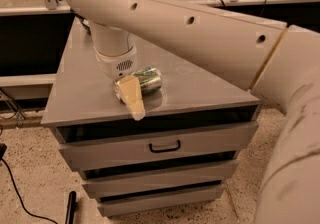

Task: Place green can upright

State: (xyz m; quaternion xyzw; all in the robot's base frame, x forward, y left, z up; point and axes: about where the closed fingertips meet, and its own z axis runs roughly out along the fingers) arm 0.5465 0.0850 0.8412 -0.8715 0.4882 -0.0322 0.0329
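Note:
The green can [145,80] lies on its side near the front edge of the grey cabinet top [85,100], its silver end towards the left. My gripper [133,102] hangs from the white wrist [116,53] and comes down at the can's left end, on the near side, reaching to the table's front edge. It overlaps the can's end in the view; I cannot tell whether it touches the can. My large white arm [200,33] crosses the upper part of the view.
The cabinet has drawers below, the top one with a black handle [165,146]. The arm hides the back of the cabinet top. A black cable [15,188] runs on the speckled floor at the left. Dark benches stand behind.

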